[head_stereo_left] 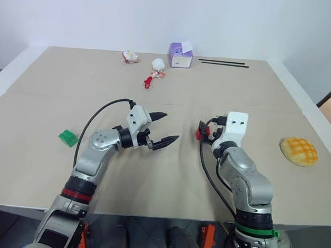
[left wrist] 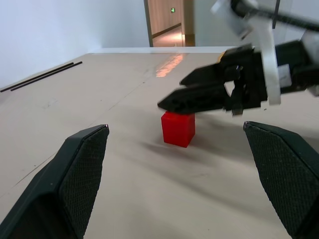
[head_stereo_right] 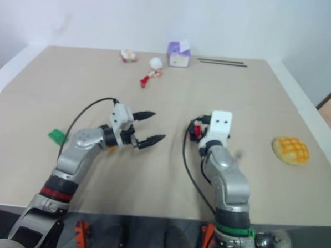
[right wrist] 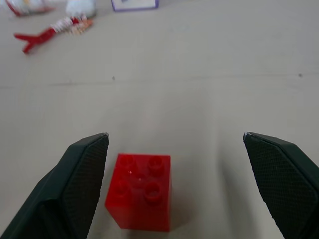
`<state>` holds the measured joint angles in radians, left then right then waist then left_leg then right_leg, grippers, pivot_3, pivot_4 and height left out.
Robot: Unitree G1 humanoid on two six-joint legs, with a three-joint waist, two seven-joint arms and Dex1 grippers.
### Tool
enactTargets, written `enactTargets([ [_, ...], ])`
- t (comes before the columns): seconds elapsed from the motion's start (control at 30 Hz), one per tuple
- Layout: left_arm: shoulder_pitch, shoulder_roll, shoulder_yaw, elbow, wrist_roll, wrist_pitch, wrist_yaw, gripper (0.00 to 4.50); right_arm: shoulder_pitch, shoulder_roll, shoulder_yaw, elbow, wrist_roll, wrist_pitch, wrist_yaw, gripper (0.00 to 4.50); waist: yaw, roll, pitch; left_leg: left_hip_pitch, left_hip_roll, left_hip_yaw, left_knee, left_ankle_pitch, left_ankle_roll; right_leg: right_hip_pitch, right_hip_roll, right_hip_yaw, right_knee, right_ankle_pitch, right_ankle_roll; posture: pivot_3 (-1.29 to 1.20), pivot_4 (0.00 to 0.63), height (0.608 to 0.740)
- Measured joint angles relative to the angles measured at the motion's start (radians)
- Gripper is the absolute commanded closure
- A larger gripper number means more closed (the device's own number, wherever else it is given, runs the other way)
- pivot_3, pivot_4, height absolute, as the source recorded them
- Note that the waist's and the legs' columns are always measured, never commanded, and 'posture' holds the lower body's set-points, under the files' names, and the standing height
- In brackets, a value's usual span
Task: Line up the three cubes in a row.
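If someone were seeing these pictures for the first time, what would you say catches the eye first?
Most striking is the red cube on the tan table, sitting between the open fingers of the right gripper, nearer one finger and not gripped. The left gripper hangs open beside it, near the table's middle. The green cube lies alone toward the left edge, and a yellow grid-patterned bun sits at the right.

On the desk (head_stereo_left: 172, 96), one cube (head_stereo_left: 68, 137) lies at centre left, another (head_stereo_left: 199, 131) just right of centre, a bun (head_stereo_left: 299, 151) at far right.
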<state>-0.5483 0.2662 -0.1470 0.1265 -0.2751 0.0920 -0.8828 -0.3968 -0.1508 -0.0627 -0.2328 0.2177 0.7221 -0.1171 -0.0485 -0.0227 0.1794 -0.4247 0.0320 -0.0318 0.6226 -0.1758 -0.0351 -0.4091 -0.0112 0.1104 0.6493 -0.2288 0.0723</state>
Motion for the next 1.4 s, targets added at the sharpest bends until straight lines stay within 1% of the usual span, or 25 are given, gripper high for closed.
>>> enactTargets([
  [0.37, 0.000, -0.006, -0.006, -0.024, 0.002, 0.003, 0.008, 0.00, -0.026, 0.078, 0.037, 0.104, -0.070, 0.018, -0.018, 0.03, 0.000, 0.000, 0.000, 0.000, 0.000, 0.000, -0.001, 0.000, 0.000, 0.000, 0.000, 0.000, 0.000, 0.000, 0.000, 0.00, 0.150, 0.740],
  [0.4, 0.000, -0.008, -0.006, -0.025, 0.002, 0.004, 0.011, 0.00, -0.030, 0.081, 0.036, 0.104, -0.073, 0.019, -0.018, 0.27, 0.000, 0.000, 0.000, 0.000, 0.000, 0.000, -0.001, 0.000, 0.000, 0.000, 0.000, 0.000, 0.000, 0.000, 0.000, 0.00, 0.150, 0.740],
  [0.53, 0.000, -0.012, -0.009, -0.026, 0.002, 0.004, 0.018, 0.00, -0.048, 0.090, 0.025, 0.104, -0.081, 0.022, -0.019, 1.50, 0.000, 0.000, 0.000, 0.000, 0.000, 0.000, -0.001, 0.000, 0.000, 0.000, 0.000, 0.000, 0.000, 0.000, 0.000, 0.00, 0.150, 0.740],
  [0.57, 0.000, -0.013, -0.009, -0.026, 0.002, 0.004, 0.021, 0.00, -0.048, 0.092, 0.021, 0.104, -0.084, 0.023, -0.019, 1.94, 0.000, 0.000, 0.000, 0.000, 0.000, 0.000, -0.001, 0.000, 0.000, 0.000, 0.000, 0.000, 0.000, 0.000, 0.000, 0.00, 0.150, 0.740],
  [0.63, 0.000, -0.013, -0.009, -0.026, 0.002, 0.005, 0.023, 0.00, -0.048, 0.093, 0.017, 0.104, -0.085, 0.025, -0.019, 2.66, 0.000, 0.000, 0.000, 0.000, 0.000, 0.000, -0.001, 0.000, 0.000, 0.000, 0.000, 0.000, 0.000, 0.000, 0.000, 0.00, 0.150, 0.740],
  [0.7, 0.000, -0.013, -0.009, -0.026, 0.002, 0.005, 0.023, 0.00, -0.047, 0.093, 0.015, 0.103, -0.087, 0.031, -0.018, 3.22, 0.000, 0.000, 0.000, 0.000, 0.000, 0.000, -0.001, 0.000, 0.000, 0.000, 0.000, 0.000, 0.000, 0.000, 0.000, 0.00, 0.150, 0.740],
  [0.8, 0.000, -0.013, -0.010, -0.027, 0.002, 0.005, 0.023, 0.00, -0.045, 0.091, 0.015, 0.092, -0.085, 0.047, -0.008, 3.21, 0.000, 0.000, 0.000, 0.000, 0.000, 0.000, -0.001, 0.000, 0.000, 0.000, 0.000, 0.000, 0.000, 0.000, 0.000, 0.00, 0.150, 0.740],
  [0.87, 0.000, -0.011, -0.010, -0.033, 0.001, 0.007, 0.021, 0.00, -0.039, 0.075, 0.016, 0.075, -0.074, 0.065, 0.030, 3.21, 0.000, 0.000, 0.000, 0.000, 0.000, 0.000, -0.001, 0.000, 0.000, 0.000, 0.000, 0.000, 0.000, 0.000, 0.000, 0.00, 0.150, 0.740],
  [0.9, 0.000, -0.008, -0.011, -0.041, 0.000, 0.014, 0.016, 0.00, -0.034, 0.057, 0.017, 0.066, -0.059, 0.072, 0.061, 3.21, 0.000, 0.000, 0.000, 0.000, 0.000, 0.000, -0.001, 0.000, 0.000, 0.000, 0.000, 0.000, 0.000, 0.000, 0.000, 0.00, 0.150, 0.740],
  [0.97, 0.012, 0.017, -0.010, -0.078, -0.016, 0.030, -0.007, 0.00, -0.025, -0.017, 0.028, 0.048, -0.011, 0.077, 0.182, 3.21, -0.001, 0.000, 0.000, 0.000, 0.000, 0.000, -0.002, 0.000, 0.000, 0.000, 0.000, 0.000, 0.000, 0.000, 0.000, 0.00, 0.150, 0.740],
  [1.03, 0.043, 0.060, -0.007, -0.120, -0.041, 0.049, -0.044, 0.00, -0.017, -0.123, 0.034, 0.023, 0.033, 0.063, 0.327, 3.21, -0.001, 0.000, 0.000, 0.000, 0.000, 0.000, -0.002, 0.000, 0.000, 0.000, 0.000, 0.000, 0.000, -0.001, 0.000, 0.00, 0.150, 0.740],
  [1.1, 0.082, 0.107, -0.004, -0.150, -0.063, 0.071, -0.082, 0.00, -0.011, -0.232, 0.057, 0.002, 0.073, 0.035, 0.482, 3.21, -0.002, 0.000, 0.000, 0.001, 0.001, 0.000, -0.003, 0.000, 0.000, -0.001, 0.000, 0.000, 0.000, -0.002, -0.001, 0.00, 0.150, 0.740],
  [1.17, 0.132, 0.184, -0.003, -0.189, -0.088, 0.095, -0.148, 0.00, 0.000, -0.373, 0.114, -0.020, 0.100, -0.049, 0.710, 3.21, -0.005, 0.000, 0.001, 0.001, 0.001, 0.000, -0.004, 0.000, 0.000, -0.001, 0.000, -0.001, 0.000, -0.005, -0.007, 0.00, 0.150, 0.740],
  [1.2, 0.142, 0.202, -0.003, -0.195, -0.091, 0.100, -0.164, 0.00, 0.002, -0.396, 0.127, -0.021, 0.102, -0.077, 0.763, 3.21, -0.006, 0.000, 0.001, 0.001, 0.002, 0.000, -0.004, 0.000, 0.000, -0.001, 0.001, -0.002, 0.000, -0.005, -0.007, 0.00, 0.150, 0.740],
  [1.27, 0.168, 0.263, -0.004, -0.220, -0.097, 0.102, -0.224, 0.00, 0.004, -0.476, 0.192, -0.015, 0.116, -0.191, 0.973, 3.21, -0.006, -0.001, 0.001, 0.001, 0.002, 0.000, -0.004, 0.000, 0.000, -0.001, 0.001, -0.002, 0.000, -0.005, -0.007, 0.00, 0.150, 0.740],
  [1.33, 0.174, 0.282, -0.005, -0.231, -0.100, 0.103, -0.254, 0.00, -0.007, -0.497, 0.232, 0.010, 0.120, -0.253, 1.084, 3.21, -0.006, -0.002, 0.001, 0.001, 0.002, 0.000, -0.003, 0.000, 0.000, 0.000, 0.001, -0.002, 0.000, -0.005, -0.007, 0.00, 0.150, 0.740],
  [1.37, 0.180, 0.303, -0.005, -0.248, -0.105, 0.103, -0.281, 0.00, -0.019, -0.512, 0.270, 0.050, 0.119, -0.314, 1.186, 3.21, -0.006, -0.002, 0.002, 0.001, 0.002, 0.000, -0.003, 0.000, 0.000, 0.000, 0.001, -0.002, 0.000, -0.005, -0.007, 0.00, 0.150, 0.740],
  [1.4, 0.181, 0.304, -0.005, -0.249, -0.105, 0.103, -0.282, 0.00, -0.019, -0.513, 0.272, 0.054, 0.118, -0.318, 1.192, 3.21, -0.006, -0.003, 0.002, 0.001, 0.002, 0.000, -0.002, 0.000, 0.000, 0.000, 0.001, -0.002, 0.000, -0.005, -0.007, 0.00, 0.150, 0.740],
])
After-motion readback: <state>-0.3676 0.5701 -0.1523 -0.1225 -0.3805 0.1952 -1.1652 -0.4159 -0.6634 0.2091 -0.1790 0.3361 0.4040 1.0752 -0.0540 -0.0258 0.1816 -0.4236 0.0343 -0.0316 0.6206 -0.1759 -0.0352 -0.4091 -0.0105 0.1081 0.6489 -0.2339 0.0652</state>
